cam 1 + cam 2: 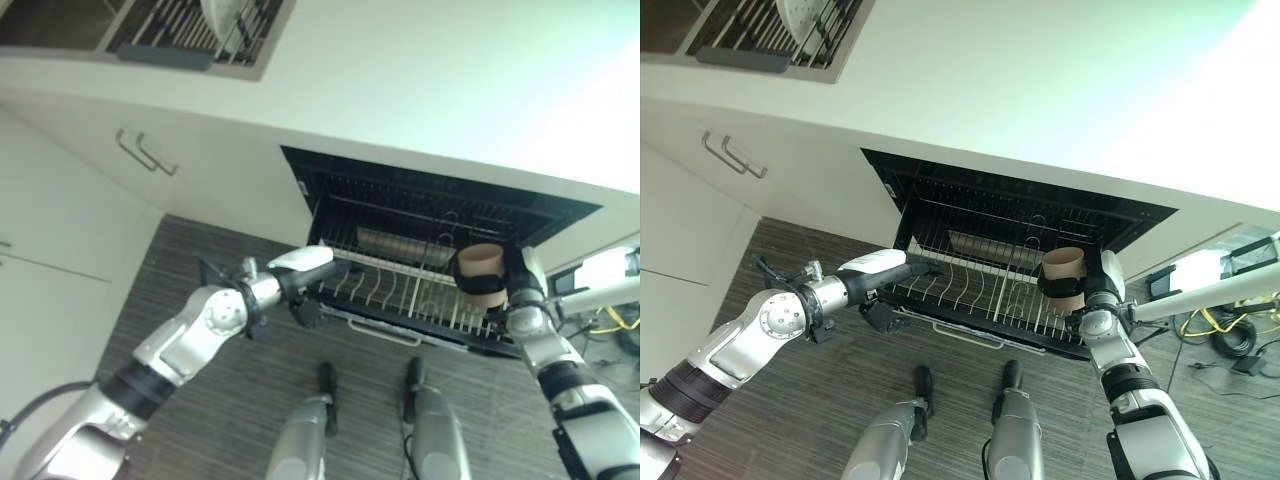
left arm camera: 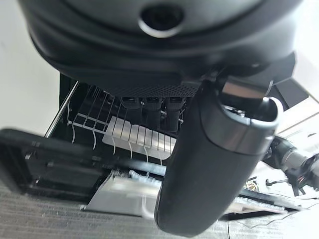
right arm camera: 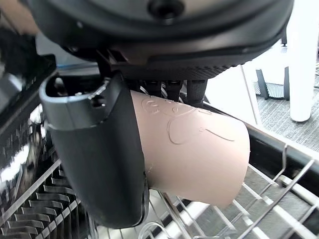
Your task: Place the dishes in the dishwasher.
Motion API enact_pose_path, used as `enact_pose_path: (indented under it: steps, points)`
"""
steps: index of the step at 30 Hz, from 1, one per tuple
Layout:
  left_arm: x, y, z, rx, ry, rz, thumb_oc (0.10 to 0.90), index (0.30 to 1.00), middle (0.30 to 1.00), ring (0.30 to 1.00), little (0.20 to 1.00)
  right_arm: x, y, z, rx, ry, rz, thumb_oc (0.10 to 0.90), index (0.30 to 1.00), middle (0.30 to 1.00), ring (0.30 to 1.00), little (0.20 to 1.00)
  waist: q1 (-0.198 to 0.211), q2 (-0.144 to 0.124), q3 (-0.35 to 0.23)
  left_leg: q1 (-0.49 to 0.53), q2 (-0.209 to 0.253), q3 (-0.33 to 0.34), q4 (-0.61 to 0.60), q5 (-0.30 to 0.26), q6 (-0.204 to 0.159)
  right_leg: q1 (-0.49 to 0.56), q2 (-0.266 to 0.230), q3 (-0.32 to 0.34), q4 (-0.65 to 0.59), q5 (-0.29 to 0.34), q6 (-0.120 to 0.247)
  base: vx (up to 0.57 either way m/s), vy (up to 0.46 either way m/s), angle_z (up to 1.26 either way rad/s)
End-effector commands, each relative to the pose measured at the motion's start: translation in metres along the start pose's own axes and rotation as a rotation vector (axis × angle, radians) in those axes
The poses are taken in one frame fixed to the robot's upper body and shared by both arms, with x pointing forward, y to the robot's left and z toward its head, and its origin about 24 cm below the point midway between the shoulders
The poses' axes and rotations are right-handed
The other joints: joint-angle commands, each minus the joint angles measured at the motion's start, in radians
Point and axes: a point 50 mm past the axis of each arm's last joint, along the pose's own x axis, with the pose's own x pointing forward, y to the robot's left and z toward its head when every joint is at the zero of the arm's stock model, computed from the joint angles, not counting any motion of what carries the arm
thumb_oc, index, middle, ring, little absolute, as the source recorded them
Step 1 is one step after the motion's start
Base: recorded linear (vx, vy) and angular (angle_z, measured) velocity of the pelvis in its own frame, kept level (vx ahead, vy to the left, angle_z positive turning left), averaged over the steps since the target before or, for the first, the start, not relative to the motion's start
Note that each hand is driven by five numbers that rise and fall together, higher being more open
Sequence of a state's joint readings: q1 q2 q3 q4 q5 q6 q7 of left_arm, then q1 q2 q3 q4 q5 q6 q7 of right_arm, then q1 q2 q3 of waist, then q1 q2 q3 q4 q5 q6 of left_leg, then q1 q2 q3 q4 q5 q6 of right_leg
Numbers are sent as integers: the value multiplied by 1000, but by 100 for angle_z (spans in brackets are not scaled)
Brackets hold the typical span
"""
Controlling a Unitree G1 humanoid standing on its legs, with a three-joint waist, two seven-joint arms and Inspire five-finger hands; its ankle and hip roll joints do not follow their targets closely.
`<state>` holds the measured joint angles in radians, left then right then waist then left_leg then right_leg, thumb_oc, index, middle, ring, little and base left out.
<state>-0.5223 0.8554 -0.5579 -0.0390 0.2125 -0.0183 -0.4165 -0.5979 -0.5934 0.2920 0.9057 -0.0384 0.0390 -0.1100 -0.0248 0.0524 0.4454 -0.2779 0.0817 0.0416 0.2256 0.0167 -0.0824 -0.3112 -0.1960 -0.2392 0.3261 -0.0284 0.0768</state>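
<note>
- Striped floor below, dishwasher rack [image 1: 400, 290] pulled out; in the eye view the right hand [image 1: 515, 275] carries a tan cup [image 1: 482, 272] just above the rack's right end.
- Left wrist view: left hand [image 2: 209, 164] relaxed, empty, fingers [image 2: 152, 107] straight.
- Right wrist view: fingers curled round the cup, its long axis lying sideways over the tines.

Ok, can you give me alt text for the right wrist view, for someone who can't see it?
The robot's dark right hand is curled around a beige cup with a line design on its side, held tilted on its side just above the dishwasher's white wire rack. The rack's prongs and bars spread out below the cup.
</note>
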Motion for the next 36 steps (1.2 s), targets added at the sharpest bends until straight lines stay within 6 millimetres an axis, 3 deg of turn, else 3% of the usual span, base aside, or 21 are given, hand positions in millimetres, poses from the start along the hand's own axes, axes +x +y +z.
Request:
enact_pose_path:
  steps: [1,7,14,17,20,23,27,28,32,34,36]
  points:
    - [-12,47,26,158,-117,128,800,900,900,900,900,-25,34,-67,-143,238,401,800,900,900,900,900,28,27,41,1,14,80,74,-126,21,43,-51,30,-26,-10,108,-4,-131,5]
    - [-11,57,26,186,-109,108,800,900,900,900,900,-19,17,-62,-91,232,422,800,900,900,900,900,38,5,48,5,19,71,74,-120,18,47,-42,27,-26,-7,109,0,-74,6]
    - [-9,56,20,165,-94,118,800,900,900,900,900,-10,-5,-30,33,21,249,800,900,900,900,900,25,9,49,11,19,69,74,-117,16,52,-39,35,-26,-9,107,4,19,-2]
    - [-9,52,18,150,-87,130,800,900,900,900,900,-9,-7,-17,219,-41,181,800,900,900,900,900,13,13,49,11,19,72,74,-119,16,49,-38,40,-26,-10,106,4,56,-6]
    - [-7,48,16,125,-78,149,800,900,900,900,900,-10,-5,-12,562,-62,73,800,900,900,900,900,-4,22,51,22,19,78,74,-131,15,55,-36,50,-26,-21,106,15,87,-11]
    - [-6,44,16,92,-72,172,800,900,900,900,900,-16,6,-23,904,-8,15,800,900,900,900,900,-24,36,44,18,15,90,74,-133,18,44,-35,65,-26,-22,103,12,115,-12]
    - [-6,40,18,59,-80,185,800,900,900,900,900,-23,23,-41,1191,105,-15,800,900,900,900,900,-38,59,38,26,9,103,74,-140,21,46,-37,76,-26,-29,103,31,120,-10]
    - [-6,39,18,49,-87,185,800,900,900,900,900,-25,28,-45,1194,130,-18,800,900,900,900,900,-39,69,35,29,8,107,74,-142,22,47,-40,79,-26,-30,102,46,102,-15]
    - [-6,39,23,44,-107,183,800,900,900,900,900,-24,14,-37,688,33,-162,800,900,900,900,900,-34,84,34,30,0,109,74,-143,25,49,-45,80,-26,-29,104,17,32,-5]
    - [-5,37,24,45,-111,184,800,900,900,900,900,-23,13,-33,665,37,-205,800,900,900,900,900,-33,86,35,27,-1,109,74,-141,24,46,-45,81,-26,-26,102,-13,3,6]
    - [-6,35,24,43,-111,188,800,900,900,900,900,-25,7,-33,504,2,-240,800,900,900,900,900,-34,88,35,26,-4,106,74,-143,26,44,-44,80,-26,-27,102,0,2,2]
